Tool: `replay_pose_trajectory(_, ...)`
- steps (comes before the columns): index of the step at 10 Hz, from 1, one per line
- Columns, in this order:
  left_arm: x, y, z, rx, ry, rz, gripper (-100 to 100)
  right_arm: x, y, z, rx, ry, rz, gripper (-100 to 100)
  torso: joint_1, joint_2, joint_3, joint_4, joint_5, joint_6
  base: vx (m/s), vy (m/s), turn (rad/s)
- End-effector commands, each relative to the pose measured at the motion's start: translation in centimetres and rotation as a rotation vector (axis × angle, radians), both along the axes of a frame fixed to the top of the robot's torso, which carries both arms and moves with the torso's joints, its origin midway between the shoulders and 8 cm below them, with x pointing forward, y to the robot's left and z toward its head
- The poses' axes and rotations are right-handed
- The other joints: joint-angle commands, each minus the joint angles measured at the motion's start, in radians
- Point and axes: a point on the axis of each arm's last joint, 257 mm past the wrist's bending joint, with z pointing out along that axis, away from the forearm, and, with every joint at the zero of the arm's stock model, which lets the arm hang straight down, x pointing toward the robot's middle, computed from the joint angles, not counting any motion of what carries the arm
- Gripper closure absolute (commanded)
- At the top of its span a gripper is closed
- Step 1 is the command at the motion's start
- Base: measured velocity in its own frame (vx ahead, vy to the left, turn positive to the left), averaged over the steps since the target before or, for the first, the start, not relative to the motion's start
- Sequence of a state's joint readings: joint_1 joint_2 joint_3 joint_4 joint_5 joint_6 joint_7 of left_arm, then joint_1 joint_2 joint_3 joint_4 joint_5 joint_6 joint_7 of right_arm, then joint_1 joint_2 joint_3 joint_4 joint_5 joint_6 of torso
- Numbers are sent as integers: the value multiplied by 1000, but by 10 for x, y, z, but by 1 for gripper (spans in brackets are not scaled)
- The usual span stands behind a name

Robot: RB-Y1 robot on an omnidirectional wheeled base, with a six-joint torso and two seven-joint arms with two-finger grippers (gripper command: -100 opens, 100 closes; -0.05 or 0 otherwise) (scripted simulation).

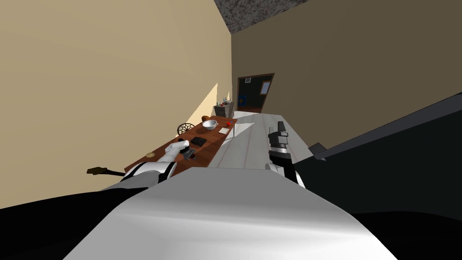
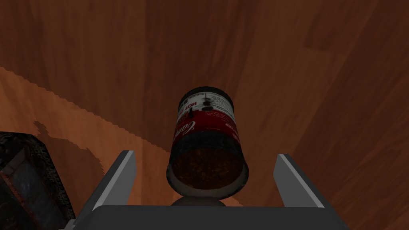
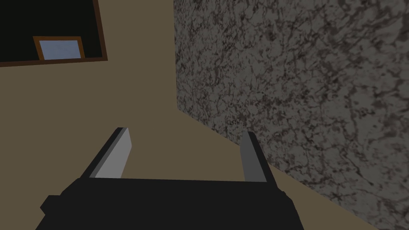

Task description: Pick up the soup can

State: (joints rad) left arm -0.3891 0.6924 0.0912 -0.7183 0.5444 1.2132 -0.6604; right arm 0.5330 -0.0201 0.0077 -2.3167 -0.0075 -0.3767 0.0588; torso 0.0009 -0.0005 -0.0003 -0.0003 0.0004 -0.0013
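So, head view: the left gripper (image 1: 188, 153) hangs over the brown desk (image 1: 210, 151), with a white bowl (image 1: 209, 124) farther along it. Left wrist view: the red-and-white soup can (image 2: 205, 131) sits on the desk right between the spread fingers (image 2: 124, 171), neither one touching it. Right wrist view: the right gripper (image 3: 185, 133) is spread apart too.

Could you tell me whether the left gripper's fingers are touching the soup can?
Apart. The left wrist view shows the can between the left gripper's open fingers, with brown table showing in the gap on each side.
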Motion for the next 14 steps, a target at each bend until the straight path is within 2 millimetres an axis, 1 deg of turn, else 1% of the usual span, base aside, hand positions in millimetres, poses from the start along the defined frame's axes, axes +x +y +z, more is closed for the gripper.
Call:
replay_pose_trajectory(1,-3,-6,-12,1,-1,4,-100,0,0,0,0,0,0,0,0,0,0,0,0,0,12,31,-25)
replay_pose_trajectory(3,-7,-12,-24,1,-1,7,-100,0,0,0,0,0,0,0,2,0,0,0,1,0,12,61,-29)
replay_pose_trajectory(4,-6,-11,-20,0,1,6,-100,0,0,0,0,0,0,0,3,0,0,0,1,0,5,24,-8)
replay_pose_trajectory(5,-5,-11,-20,1,-1,6,100,0,0,0,0,0,0,0,2,-1,-1,0,1,0,0,0,0)
replay_pose_trajectory(9,-6,-11,-20,1,0,7,100,0,0,0,0,0,0,0,1,-1,-1,0,1,0,0,0,0)
replay_pose_trajectory(10,-6,-11,-20,1,0,7,0,0,0,0,0,0,0,0,1,-1,-1,0,1,0,0,0,0)
replay_pose_trajectory(11,-2,-3,-7,0,0,2,100,0,0,0,0,0,0,0,1,-1,-1,0,1,0,-6,-43,35)
replay_pose_trajectory(12,-1,-2,-5,0,0,2,100,0,0,0,0,0,0,0,-1,-1,0,0,0,0,-10,-64,38)
replay_pose_trajectory(13,-3,-2,-8,2,-3,3,100,0,0,0,0,0,0,0,-3,0,0,0,0,0,-5,-27,12)
replay_pose_trajectory(14,-3,-2,-8,1,-1,2,0,0,0,0,0,0,0,0,-1,0,0,0,0,0,-1,-5,0)
